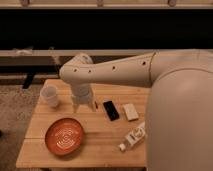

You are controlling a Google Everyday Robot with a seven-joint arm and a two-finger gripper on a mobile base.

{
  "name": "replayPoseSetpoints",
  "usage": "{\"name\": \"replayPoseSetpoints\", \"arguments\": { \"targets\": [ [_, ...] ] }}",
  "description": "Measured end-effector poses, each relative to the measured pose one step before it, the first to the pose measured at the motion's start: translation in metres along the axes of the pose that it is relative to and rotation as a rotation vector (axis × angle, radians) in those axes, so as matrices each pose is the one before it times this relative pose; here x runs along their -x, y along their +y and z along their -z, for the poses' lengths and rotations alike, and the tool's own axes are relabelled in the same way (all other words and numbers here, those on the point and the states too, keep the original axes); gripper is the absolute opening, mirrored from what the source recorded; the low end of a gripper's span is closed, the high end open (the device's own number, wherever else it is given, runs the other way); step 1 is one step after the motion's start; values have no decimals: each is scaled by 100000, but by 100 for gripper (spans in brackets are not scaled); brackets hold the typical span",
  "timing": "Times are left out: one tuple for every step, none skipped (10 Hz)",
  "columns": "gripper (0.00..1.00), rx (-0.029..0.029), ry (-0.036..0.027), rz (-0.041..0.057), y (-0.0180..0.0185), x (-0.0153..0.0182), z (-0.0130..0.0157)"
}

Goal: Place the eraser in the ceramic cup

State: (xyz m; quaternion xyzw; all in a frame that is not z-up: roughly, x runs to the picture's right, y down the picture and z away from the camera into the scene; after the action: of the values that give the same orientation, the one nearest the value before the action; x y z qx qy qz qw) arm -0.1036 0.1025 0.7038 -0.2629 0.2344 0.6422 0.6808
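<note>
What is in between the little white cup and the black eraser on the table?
In the camera view, the gripper hangs there over the table, with a small reddish-brown thing beside it, nearer the eraser.

Likely an office or lab room: carpet (12, 107), a small wooden counter (100, 141), pale rails (115, 52) across a dark wall (125, 30), the robot's tool (83, 105) low over the counter.

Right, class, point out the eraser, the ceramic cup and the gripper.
eraser (111, 110), camera view, middle of its black top face.
ceramic cup (50, 96), camera view, its white outer wall.
gripper (82, 105), camera view, its lower end, over the table (102, 140) between cup and eraser.
</note>
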Motion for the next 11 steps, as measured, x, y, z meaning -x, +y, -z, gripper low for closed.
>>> {"name": "replayPoseSetpoints", "arguments": {
  "targets": [
    [65,-36,-65,33,-3,17,3],
    [65,-141,-44,386,-61,-4,-42],
    [65,-27,-612,1587,-344,359,-199],
    [65,-574,-851,2566,-896,837,-446],
    [65,15,-481,3056,-1132,1106,-548],
    [65,-116,-927,2945,-1715,1533,-568],
    [65,69,-342,2140,-1512,1207,-608],
    [65,-100,-715,2569,-2590,1965,-971],
    [65,-153,-454,1582,-2321,1595,-981],
    [65,-158,297,974,-1593,1031,-987],
    [65,-269,547,1301,-1607,1047,-1462]
  ]
}}
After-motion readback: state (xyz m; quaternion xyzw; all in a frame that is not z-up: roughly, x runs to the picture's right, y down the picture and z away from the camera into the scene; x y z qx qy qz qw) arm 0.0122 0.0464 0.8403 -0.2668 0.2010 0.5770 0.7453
